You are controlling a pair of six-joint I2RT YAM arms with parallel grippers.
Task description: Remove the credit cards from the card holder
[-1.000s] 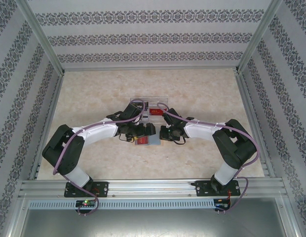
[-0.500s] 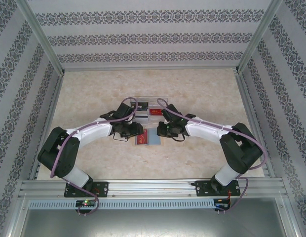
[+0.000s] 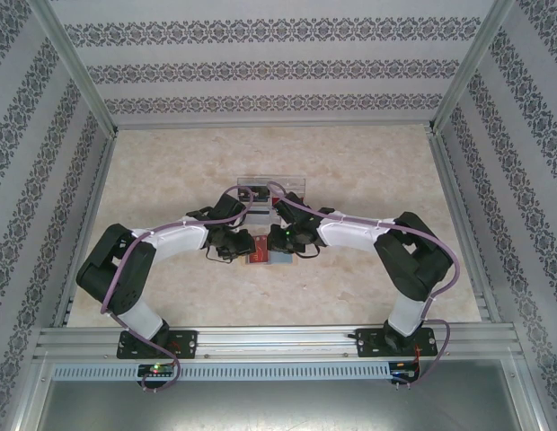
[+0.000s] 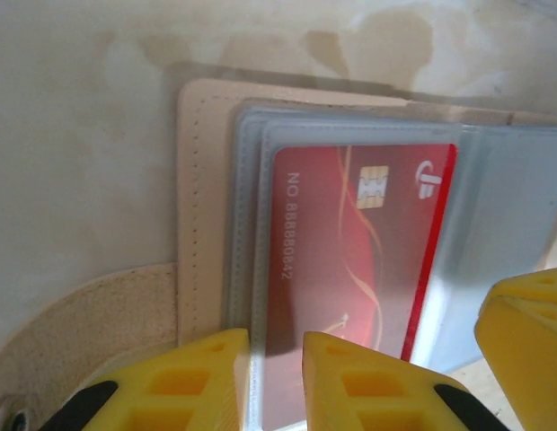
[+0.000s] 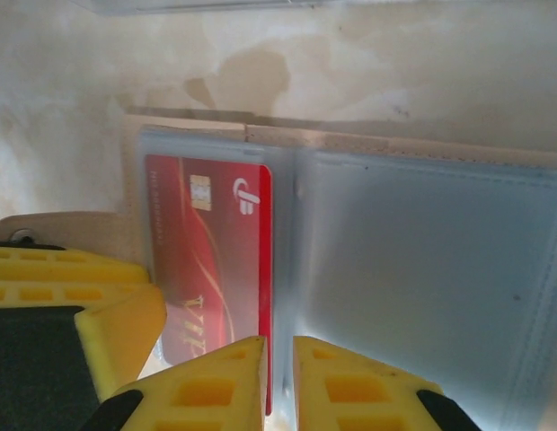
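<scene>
Right gripper (image 5: 278, 359) is part open over the card holder's (image 5: 422, 269) middle.

left gripper (image 4: 265, 382): closing at red card (image 4: 350, 251) edge; sleeved in card holder (image 4: 202, 206)

Card number: "NO 8888…" along the red card (image 4: 350, 260), just above the left claw (image 4: 277, 350); later digits unclear.
Card word: gold "VIP", just left of the right claw (image 5: 278, 359).

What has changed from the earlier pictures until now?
The right gripper moved left, nearer the left gripper, whose jaws closed from wide open to a narrow gap over the card holder. Whether either one grips anything, I cannot tell. The holder and its red card stayed in place.
</scene>
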